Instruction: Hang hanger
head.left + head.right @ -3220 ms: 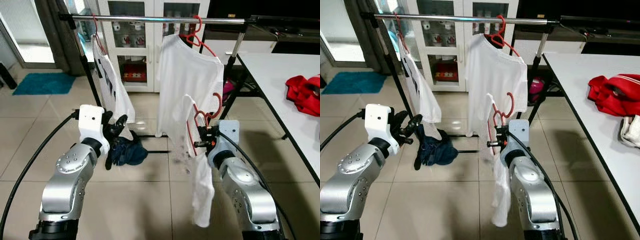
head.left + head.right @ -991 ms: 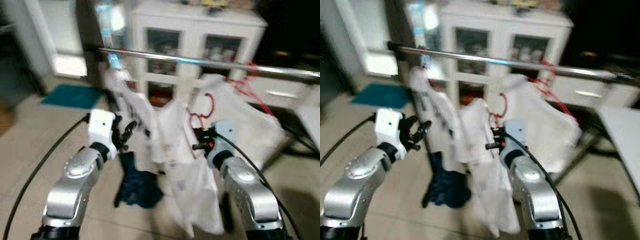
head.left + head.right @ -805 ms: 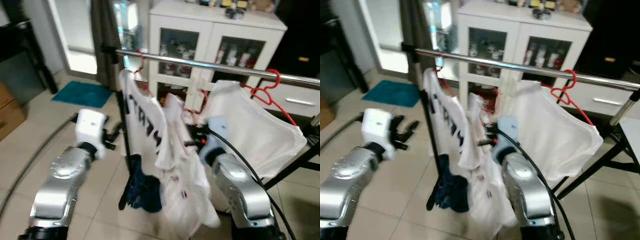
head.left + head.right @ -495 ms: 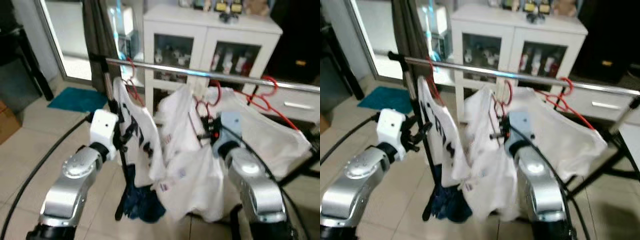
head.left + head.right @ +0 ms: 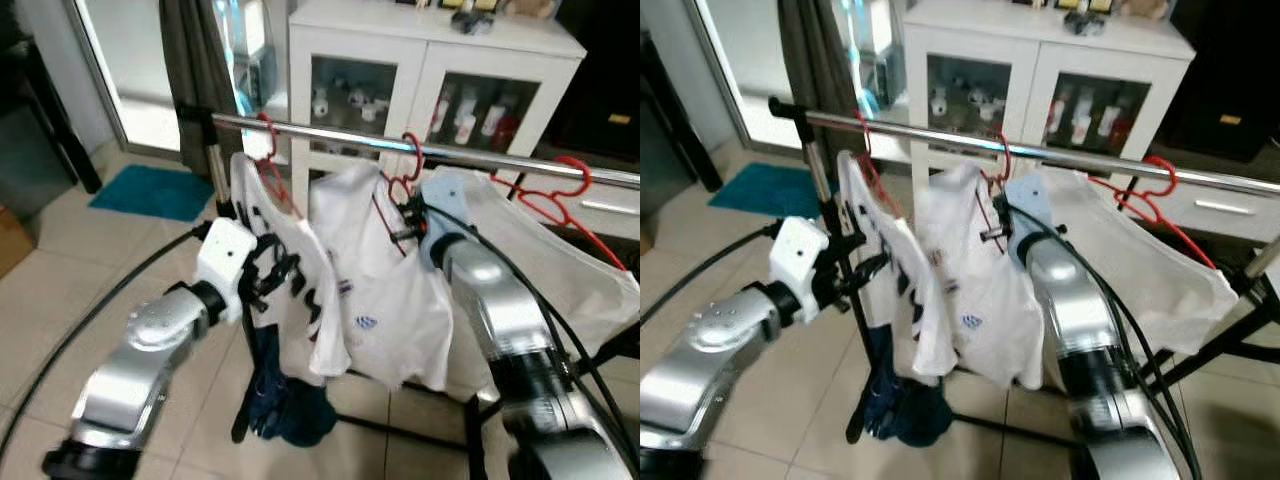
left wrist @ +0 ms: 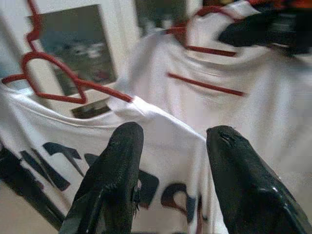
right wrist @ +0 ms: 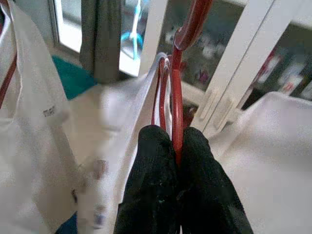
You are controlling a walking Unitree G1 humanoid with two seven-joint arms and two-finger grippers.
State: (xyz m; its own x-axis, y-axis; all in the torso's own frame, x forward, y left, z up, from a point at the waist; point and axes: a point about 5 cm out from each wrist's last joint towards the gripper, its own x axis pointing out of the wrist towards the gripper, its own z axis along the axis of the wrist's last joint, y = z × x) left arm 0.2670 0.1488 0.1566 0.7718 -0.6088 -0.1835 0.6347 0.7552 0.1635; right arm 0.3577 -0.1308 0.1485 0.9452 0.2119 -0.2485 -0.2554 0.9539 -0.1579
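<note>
Fingers of the right gripper (image 7: pixel 173 146) are pinching the red hanger (image 5: pixel 398 190) with its white shirt (image 5: pixel 375 290), its hook at the rail (image 5: pixel 330 137). A lettered shirt (image 5: pixel 285 275) is hanging just beside, where the left gripper (image 6: pixel 170 161) is hovering, jaws apart. Behind, a white cabinet (image 5: pixel 410 60) is standing.

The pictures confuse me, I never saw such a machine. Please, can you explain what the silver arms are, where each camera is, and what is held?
This is a humanoid robot hanging laundry. Two pictures come from cameras in its head, looking down at its own silver arms; the other two come from cameras on its wrists. The right claw is shut on a red hanger carrying a white shirt, with the hook up at the metal rail. The left claw is open, in front of a lettered white shirt on another hanger. A third shirt hangs further right. Dark blue cloth lies on the floor below.
</note>
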